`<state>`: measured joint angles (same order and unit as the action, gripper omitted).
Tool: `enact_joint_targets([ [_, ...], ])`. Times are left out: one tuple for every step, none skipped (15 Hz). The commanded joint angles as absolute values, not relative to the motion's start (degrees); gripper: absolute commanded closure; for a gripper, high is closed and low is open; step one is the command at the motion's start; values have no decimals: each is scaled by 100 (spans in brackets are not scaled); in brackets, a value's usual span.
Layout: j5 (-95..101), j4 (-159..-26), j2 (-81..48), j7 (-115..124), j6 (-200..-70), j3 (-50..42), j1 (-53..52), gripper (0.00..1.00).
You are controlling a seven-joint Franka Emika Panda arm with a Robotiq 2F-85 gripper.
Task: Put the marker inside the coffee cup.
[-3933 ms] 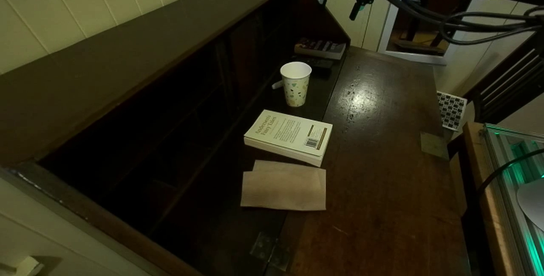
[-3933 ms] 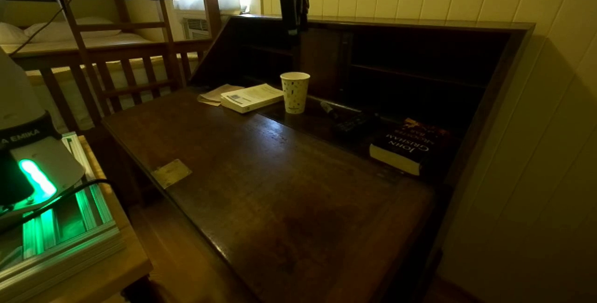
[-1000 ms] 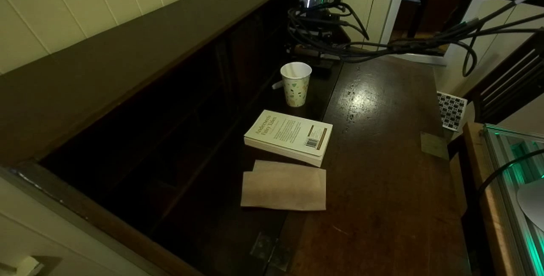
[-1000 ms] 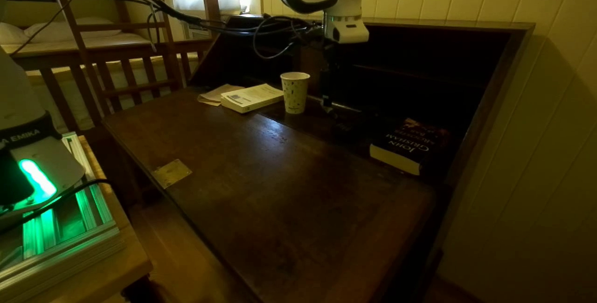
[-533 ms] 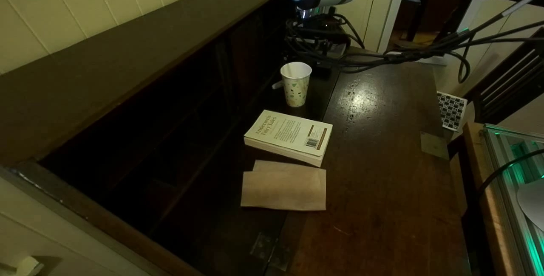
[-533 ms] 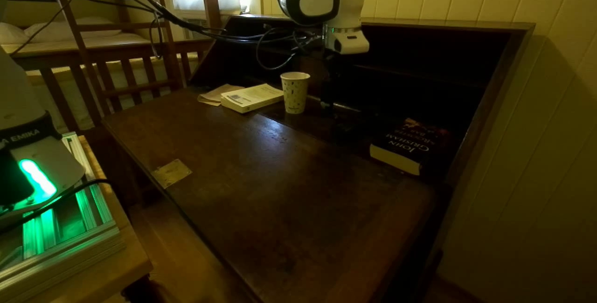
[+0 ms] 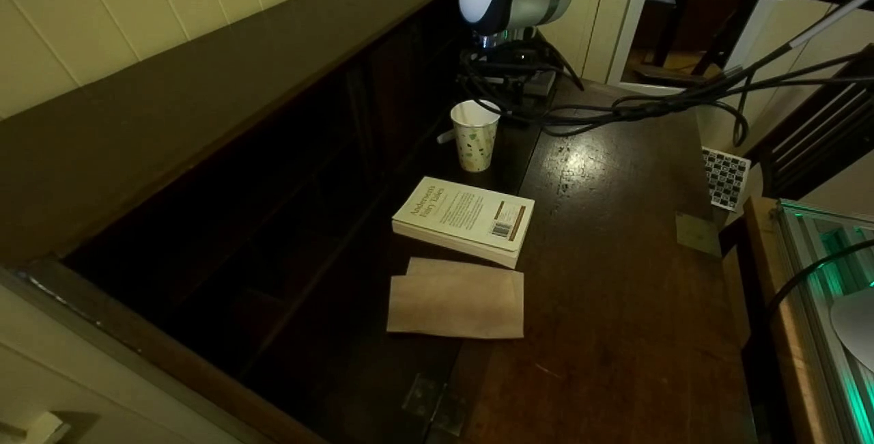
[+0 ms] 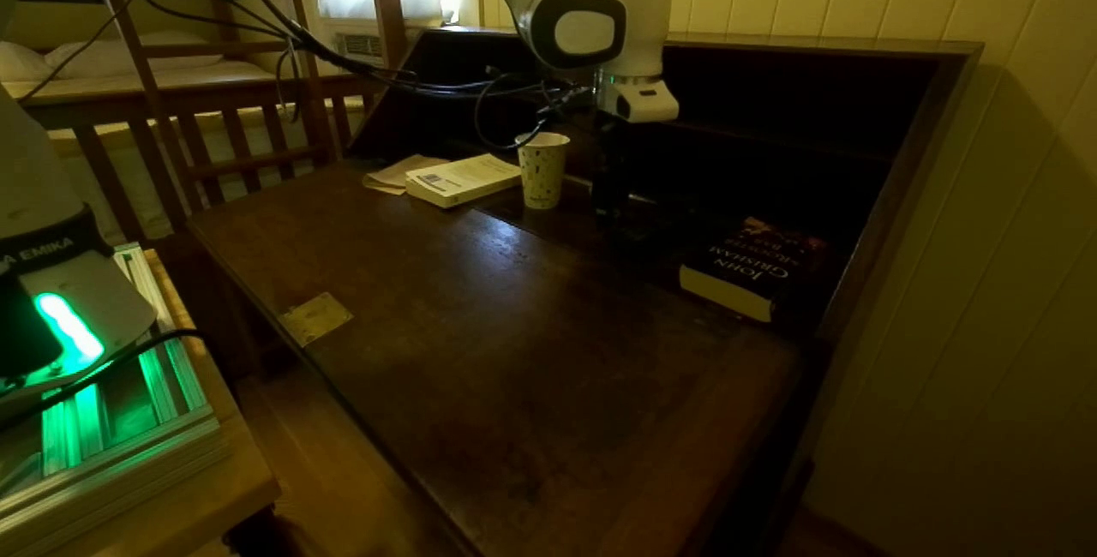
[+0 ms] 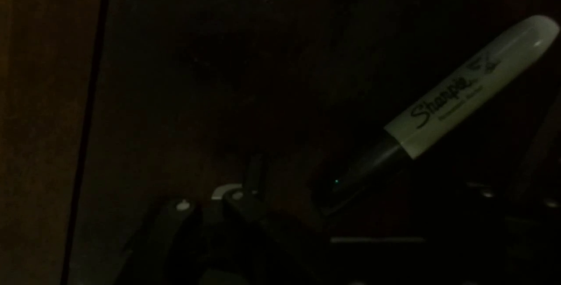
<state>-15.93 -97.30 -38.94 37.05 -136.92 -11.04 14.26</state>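
One marker [image 9: 434, 116], one coffee cup [image 7: 475, 145], two books [image 8: 470, 177], one gripper [image 8: 609, 216]

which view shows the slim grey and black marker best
The wrist view: though dim, it shows the marker nearly whole, with its Sharpie print readable. Exterior views give less: a pale end peeking past the white patterned paper cup, or nothing I can make out.

In an exterior view you've got, left to right along the desk [image 8: 480, 368]: folded paper [image 8: 398, 173], Andersen book [image 8: 468, 179], coffee cup [image 8: 542, 173] upright, then your gripper [image 8: 607, 216], then Grisham book [image 8: 747, 269]. The marker [image 7: 445, 136] lies on the desk, partly behind the cup in an exterior view; can't tell if they touch. Your wrist view puts its cap end between the gripper's fingers [image 9: 246, 207].
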Motion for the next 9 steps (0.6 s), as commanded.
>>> enact_joint_targets([
  [-1591, -9288, -4183, 3514, -13425, -1157, 1443, 42],
  [-1577, -9241, -4190, 3486, -13342, -1166, 1448, 50],
  [-1563, -9208, -4189, 3470, -13280, -1186, 1443, 56],
  [-1557, -9166, -4200, 3436, -13203, -1194, 1446, 62],
  [-1547, -9132, -4206, 3407, -13128, -1205, 1448, 70],
  [-1541, -9107, -4208, 3391, -13082, -1217, 1446, 77],
  [-1526, -9081, -4226, 3390, -13048, -1234, 1435, 84],
  [-1518, -9057, -4237, 3388, -13013, -1243, 1434, 91],
  [-1516, -9041, -4246, 3384, -13001, -1250, 1430, 99],
])
